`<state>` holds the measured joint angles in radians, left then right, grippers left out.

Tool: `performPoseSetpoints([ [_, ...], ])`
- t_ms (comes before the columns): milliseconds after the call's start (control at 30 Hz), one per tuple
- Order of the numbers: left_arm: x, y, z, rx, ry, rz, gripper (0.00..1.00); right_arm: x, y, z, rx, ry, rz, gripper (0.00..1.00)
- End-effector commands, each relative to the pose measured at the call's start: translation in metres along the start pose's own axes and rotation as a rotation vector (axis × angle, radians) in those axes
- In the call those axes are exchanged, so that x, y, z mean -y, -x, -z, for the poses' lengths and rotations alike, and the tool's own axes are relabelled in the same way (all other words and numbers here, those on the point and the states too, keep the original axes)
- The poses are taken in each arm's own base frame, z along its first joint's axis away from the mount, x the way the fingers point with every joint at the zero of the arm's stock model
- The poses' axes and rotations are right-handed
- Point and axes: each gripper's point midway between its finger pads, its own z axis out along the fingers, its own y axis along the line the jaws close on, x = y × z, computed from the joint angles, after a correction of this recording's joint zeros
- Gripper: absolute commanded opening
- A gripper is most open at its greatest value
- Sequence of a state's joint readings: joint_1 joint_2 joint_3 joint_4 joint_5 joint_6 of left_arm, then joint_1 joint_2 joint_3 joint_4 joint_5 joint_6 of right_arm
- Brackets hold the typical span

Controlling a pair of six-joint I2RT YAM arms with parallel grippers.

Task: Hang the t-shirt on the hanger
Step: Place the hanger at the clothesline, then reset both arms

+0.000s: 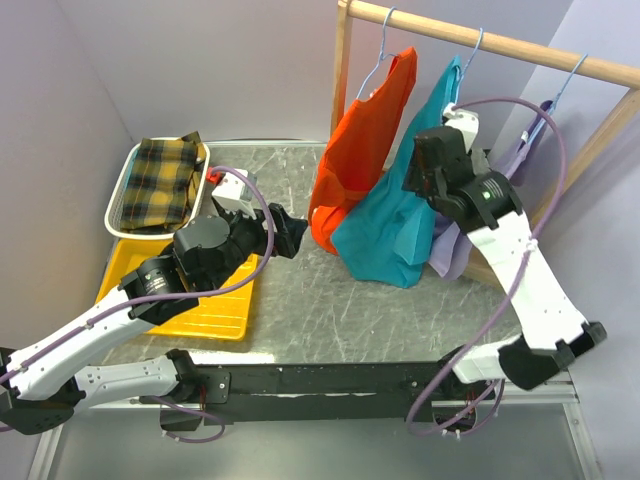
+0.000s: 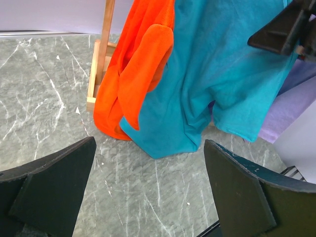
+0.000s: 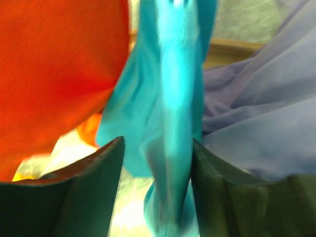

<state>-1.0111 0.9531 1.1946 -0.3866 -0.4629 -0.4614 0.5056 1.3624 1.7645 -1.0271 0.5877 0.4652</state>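
Teal t-shirt hangs in the upper right of the overhead view, from the pale-blue wire hanger whose hook sits over the wooden rail. Only the hook and neck of the wire show; its shoulders are buried in cloth, so how squarely the shirt sits on them cannot be told. The hem drops to about the level of the grey marbled table, and whether it touches is unclear. The table's right part is hidden behind the hanging clothes and the right arm. Toward the picture's left the orange shirt overlaps the teal edge. On the other side the lilac shirt is largely covered by that arm. At lower left the left arm lies across a yellow tray, and behind the tray a white basket holds a plaid cloth. The left gripper hovers over bare table short of the shirts, its jaws spread wide with nothing between them. The right gripper is up against the t-shirt at mid-height. Its wrist view is blurred, but the fingers stand partly apart. A hanging teal fold runs between them, brushing one finger and clear of the other, and is not pinched.
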Motion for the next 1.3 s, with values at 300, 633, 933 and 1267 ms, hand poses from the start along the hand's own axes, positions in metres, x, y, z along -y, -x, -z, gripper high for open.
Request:
performPoseSetpoints([
  [300, 0.005, 0.002, 0.0, 0.02, -0.031, 0.033, 0.96, -0.009, -0.01, 0.083, 0.031, 0.413, -0.095, 0.7],
  [633, -0.004, -0.008, -0.001, 0.005, 0.012, 0.045, 0.96, -0.067, -0.038, 0.132, 0.03, 0.705, -0.067, 0.7],
  [933, -0.031, -0.092, -0.015, -0.135, 0.117, 0.168, 0.96, -0.137, -0.13, 0.126, 0.011, 0.929, -0.073, 0.73],
  [1267, -0.058, -0.182, -0.03, -0.235, 0.2, 0.234, 0.96, -0.15, -0.206, 0.077, 0.036, 0.89, -0.116, 0.98],
])
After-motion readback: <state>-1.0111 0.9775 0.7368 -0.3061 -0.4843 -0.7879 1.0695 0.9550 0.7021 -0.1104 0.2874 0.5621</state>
